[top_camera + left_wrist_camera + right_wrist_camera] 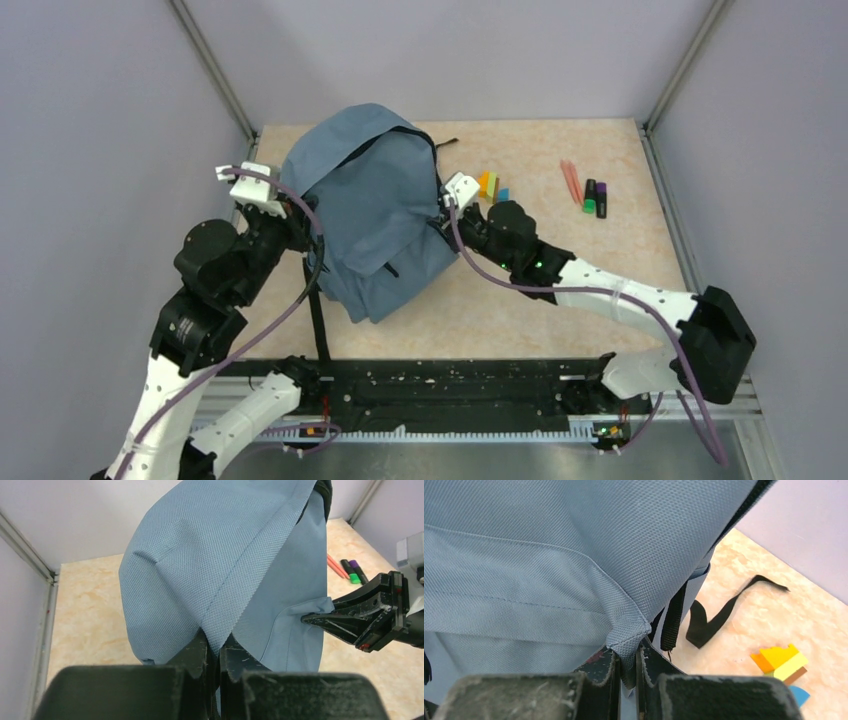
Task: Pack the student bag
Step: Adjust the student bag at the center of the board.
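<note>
The student bag point(372, 215), a large dusty-blue backpack with black straps, is held up over the table's left half. My left gripper point(297, 213) is shut on a fold of its left side; the pinched fabric shows in the left wrist view point(215, 645). My right gripper point(446, 215) is shut on a fold of its right side, seen in the right wrist view point(626, 652). The bag point(225, 565) hangs stretched between both grippers. The right gripper also shows in the left wrist view point(312, 619). The bag's opening is hidden.
Coloured blocks point(491, 185) lie right of the bag, also in the right wrist view point(781, 662). Orange pencils point(571, 181) and two highlighters point(596, 198) lie at the back right. A black strap point(318, 315) trails toward the near edge; another strap point(724, 612) lies behind the bag.
</note>
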